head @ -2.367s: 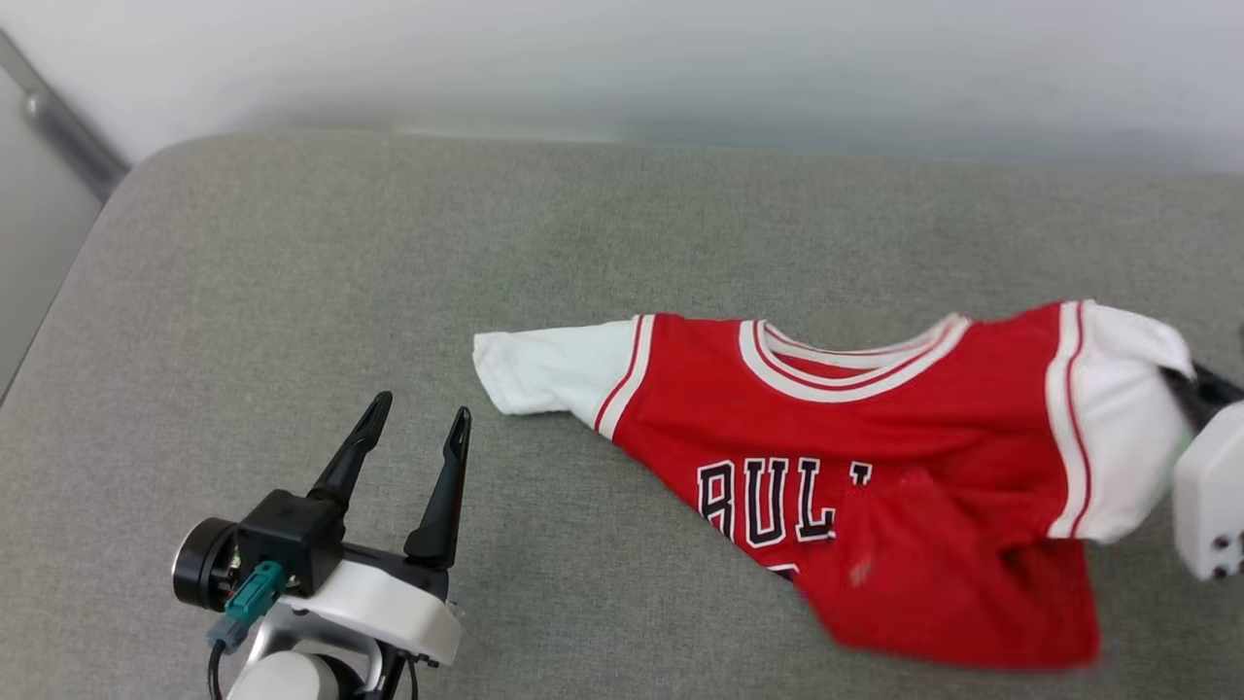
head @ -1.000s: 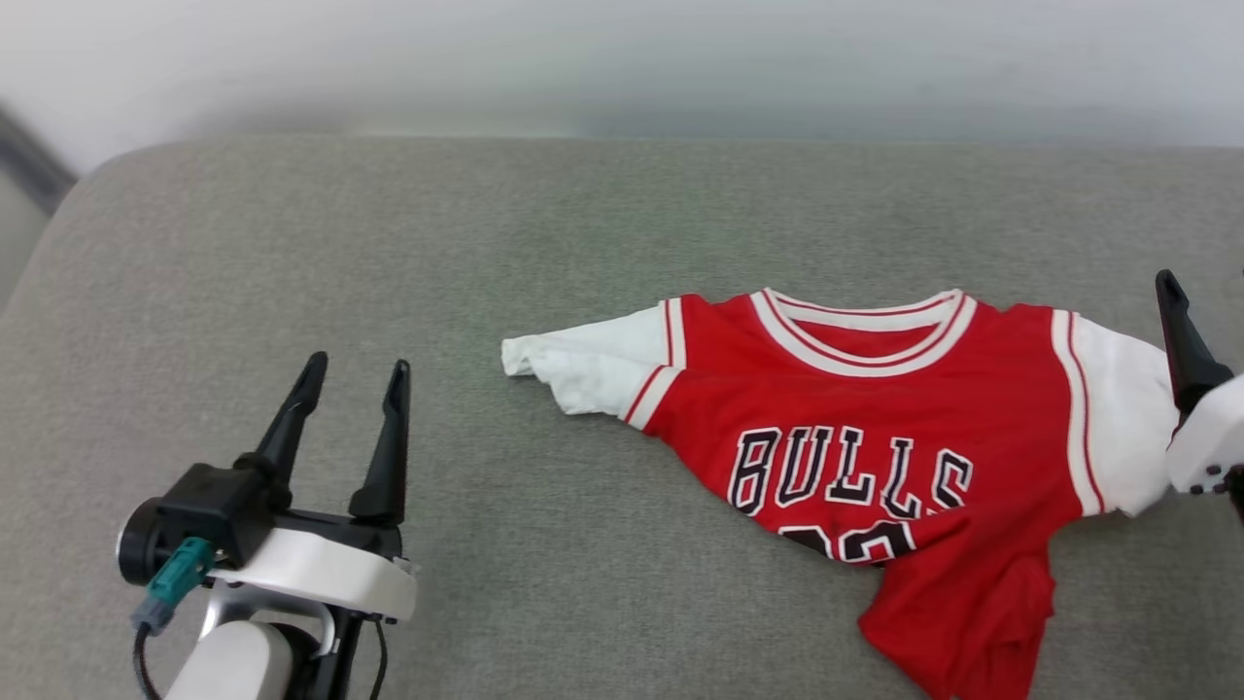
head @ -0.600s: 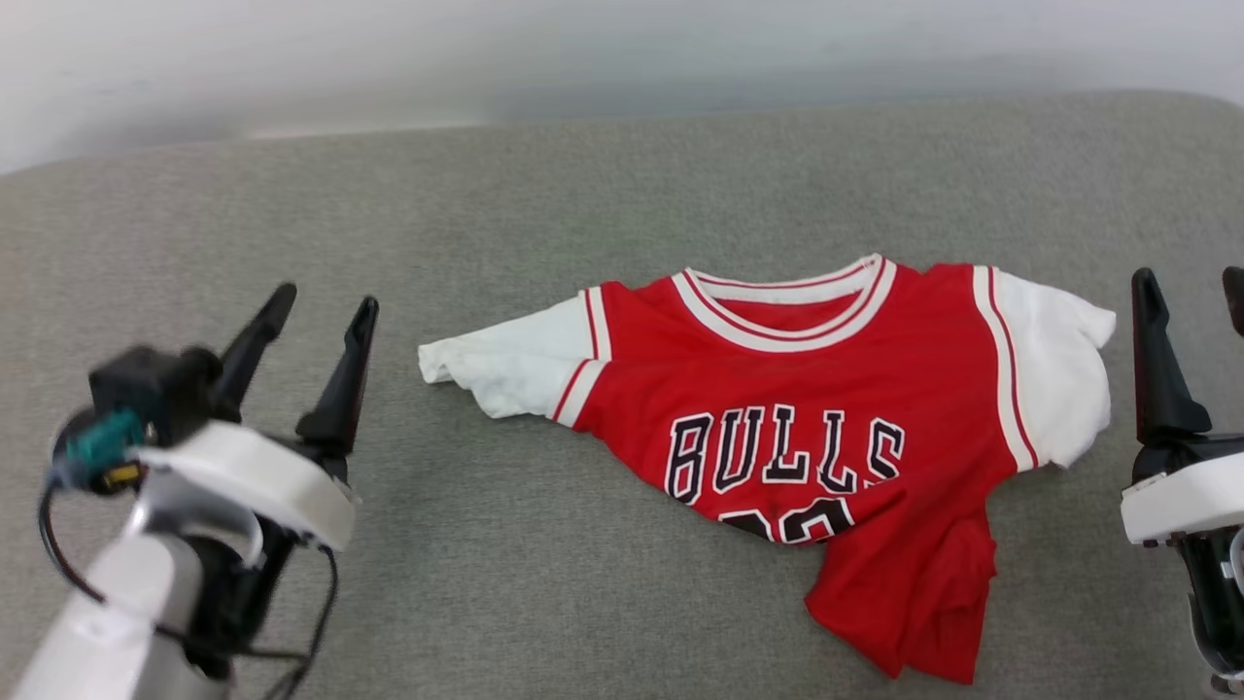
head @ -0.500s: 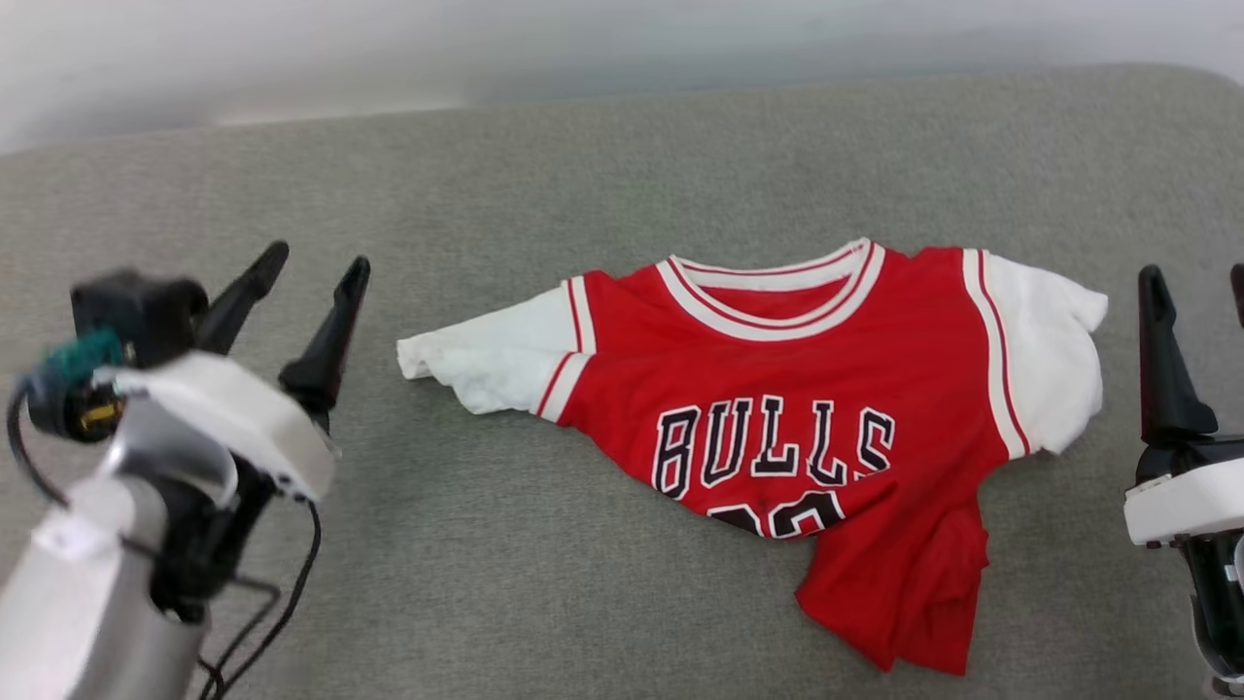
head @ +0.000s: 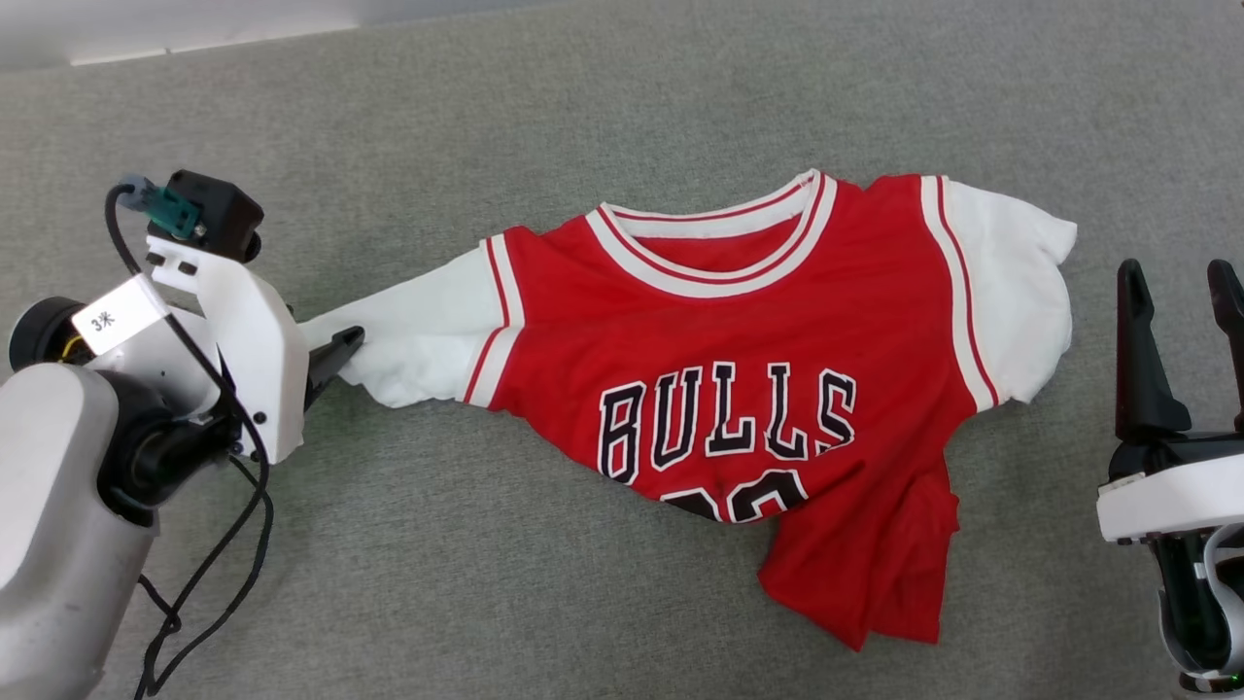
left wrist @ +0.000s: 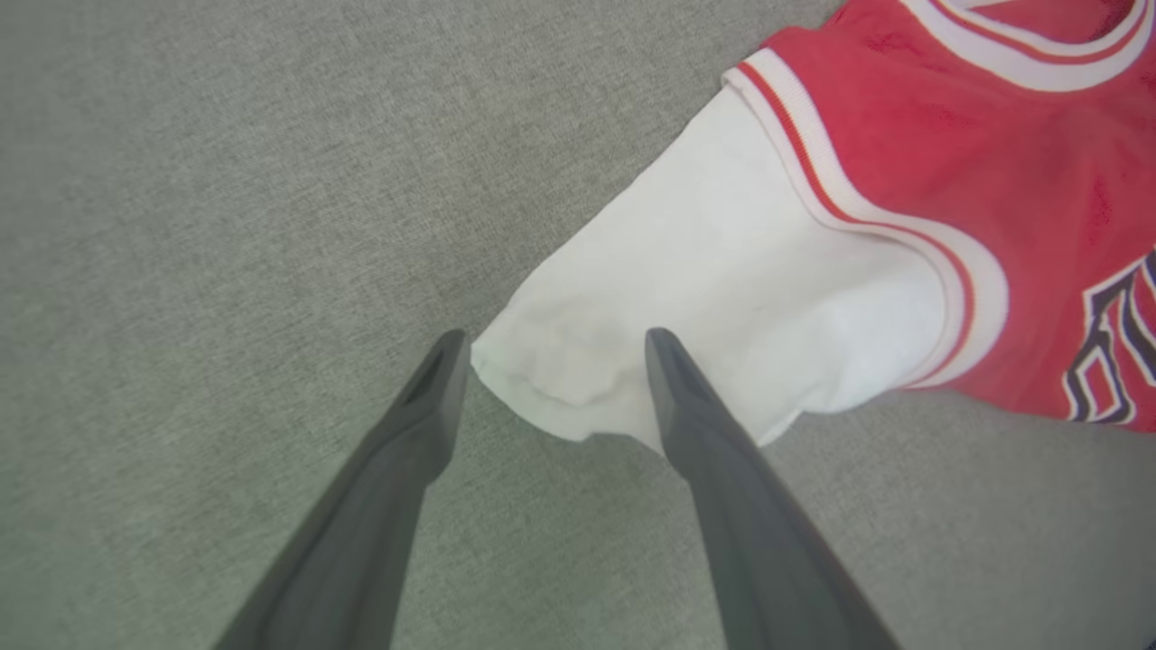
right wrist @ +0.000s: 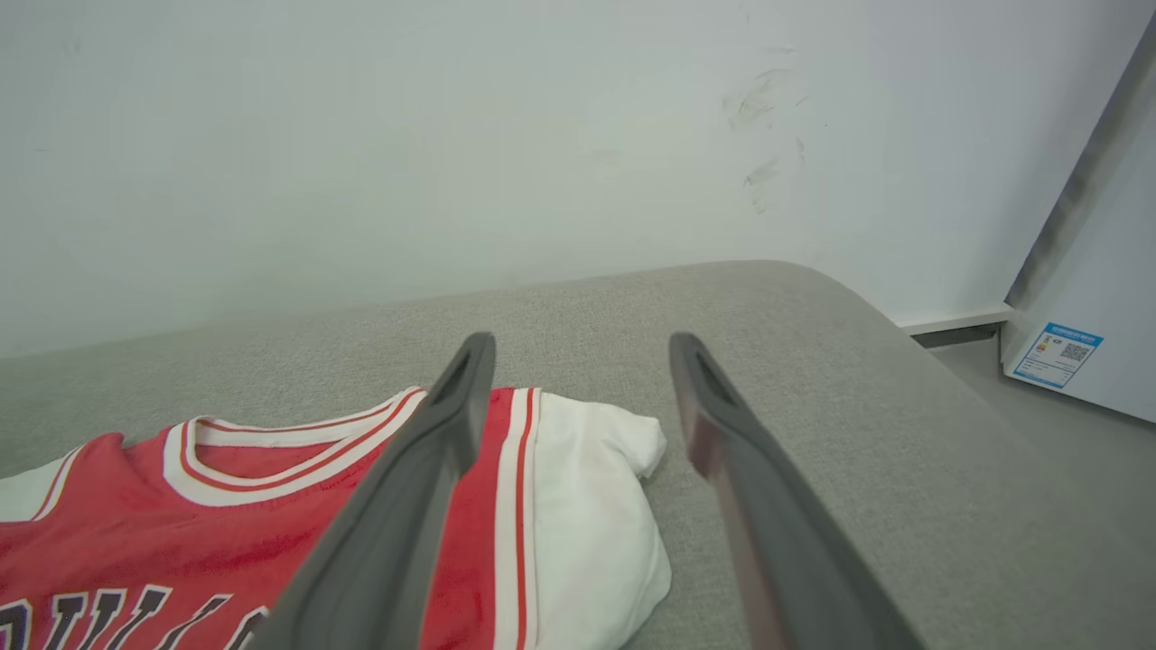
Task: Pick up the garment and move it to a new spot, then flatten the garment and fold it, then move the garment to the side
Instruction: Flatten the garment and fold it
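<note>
Left gripper jaws sit wide around the sleeve of the shirt. Right gripper jaws are wide too. A tiny pinch may slip.

Grey fabric cushion against a scuffed white wall.

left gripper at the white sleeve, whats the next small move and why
Probably close the left gripper on the sleeve cuff: its open fingers straddle the cuff's end, and the garment lies bunched at the hem, so it needs pulling flat.

Plain indoor room, grey fabric cushion, scuffed white wall, labelled white cabinet
</note>
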Controlling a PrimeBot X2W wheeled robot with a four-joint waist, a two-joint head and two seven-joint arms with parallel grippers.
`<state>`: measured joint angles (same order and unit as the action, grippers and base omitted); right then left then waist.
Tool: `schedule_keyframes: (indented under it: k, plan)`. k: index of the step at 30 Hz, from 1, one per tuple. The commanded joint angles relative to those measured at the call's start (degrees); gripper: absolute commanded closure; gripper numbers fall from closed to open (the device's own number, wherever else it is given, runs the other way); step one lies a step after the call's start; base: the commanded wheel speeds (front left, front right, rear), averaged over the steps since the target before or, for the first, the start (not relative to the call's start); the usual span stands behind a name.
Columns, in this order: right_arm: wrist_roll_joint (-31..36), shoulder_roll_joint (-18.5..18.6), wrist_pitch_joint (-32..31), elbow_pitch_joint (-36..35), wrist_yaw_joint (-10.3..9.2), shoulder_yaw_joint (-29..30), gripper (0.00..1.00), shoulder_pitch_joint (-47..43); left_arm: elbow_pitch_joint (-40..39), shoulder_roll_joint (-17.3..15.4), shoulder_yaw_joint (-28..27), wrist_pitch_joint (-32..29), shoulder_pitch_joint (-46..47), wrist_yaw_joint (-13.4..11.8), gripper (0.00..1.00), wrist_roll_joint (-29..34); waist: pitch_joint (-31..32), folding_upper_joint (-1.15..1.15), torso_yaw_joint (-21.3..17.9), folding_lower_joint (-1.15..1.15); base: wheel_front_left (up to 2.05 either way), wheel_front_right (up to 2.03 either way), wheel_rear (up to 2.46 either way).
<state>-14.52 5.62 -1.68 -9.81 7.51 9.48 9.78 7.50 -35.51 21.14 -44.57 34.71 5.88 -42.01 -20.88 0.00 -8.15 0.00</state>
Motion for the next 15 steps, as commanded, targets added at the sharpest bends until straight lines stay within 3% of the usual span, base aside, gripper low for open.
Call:
schedule_keyframes:
  k: [1,8,15]
  plan:
    - [0.51,-0.17,0.64,0.20,-0.04,-0.28,0.00,1.00,0.79,-0.67,0.21,-0.20,1.24,-0.09,0.00,0.80,-0.91,0.00,-0.71,0.00,0.00,0.00,0.00]
    - [0.26,-0.03,1.18,1.09,-0.04,-1.40,0.00,1.52,4.68,-2.47,3.90,-1.58,2.12,0.36,0.00,4.84,-2.18,0.00,-1.56,0.00,0.00,0.00,0.00]
    - [-0.51,1.04,1.79,1.35,-0.04,-2.77,0.00,1.77,5.94,-1.97,7.84,-2.98,0.75,1.42,0.00,3.39,-2.78,0.00,-1.84,0.00,0.00,0.00,0.00]
